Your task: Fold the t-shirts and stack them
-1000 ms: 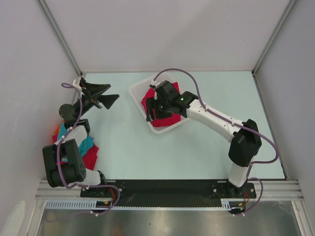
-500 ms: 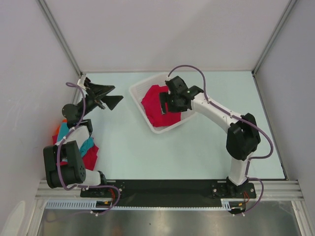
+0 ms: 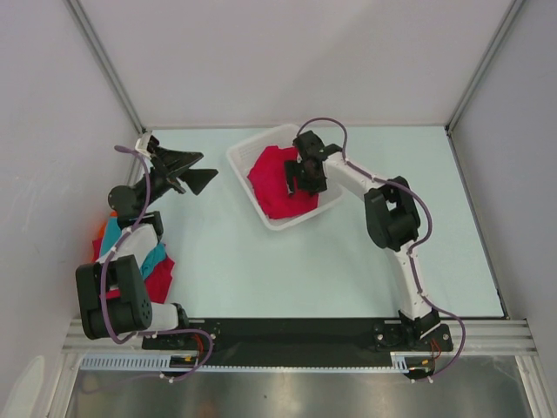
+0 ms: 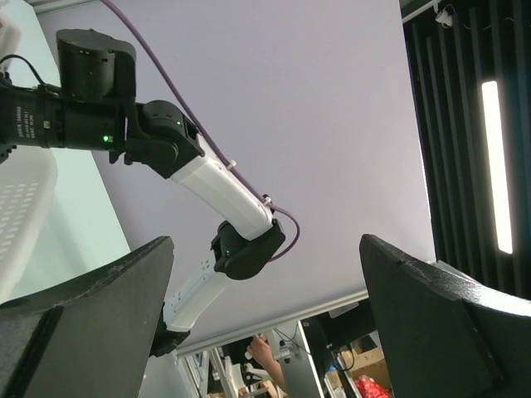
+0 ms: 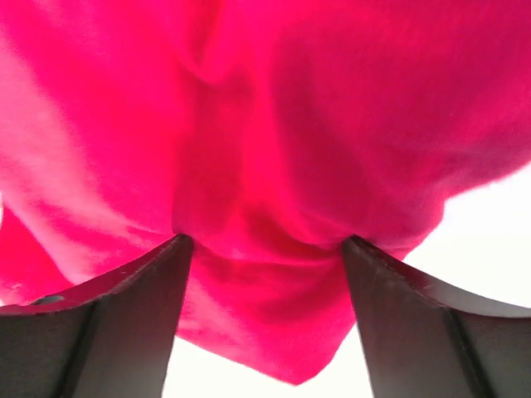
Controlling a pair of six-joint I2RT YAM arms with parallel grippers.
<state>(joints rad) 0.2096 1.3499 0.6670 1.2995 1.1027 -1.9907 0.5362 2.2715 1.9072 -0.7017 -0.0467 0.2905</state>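
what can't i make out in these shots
- Folded t-shirts, top view: the left arm covers most; their count is unclear.
- Crimson t-shirt, top view: right gripper hides part; right wrist view is too close for its outline.
- Basket bottom: hidden under the shirt.

Top view: even, bright, sharp, soft shadows only. Right wrist: crimson t-shirt (image 5: 265,166) fills the frame, soft-focus, white background blown out. Left wrist: light strip (image 4: 495,166) glaring, near foreground dark, blurred.

Centre: bare bench (image 3: 287,261) in front of the basket (image 3: 250,198), open passage.
Basket: walls ring the crimson t-shirt (image 3: 268,187); right tool (image 3: 296,181) sits over it.
Left edge: folded t-shirts (image 3: 158,272) under left arm (image 3: 130,235).
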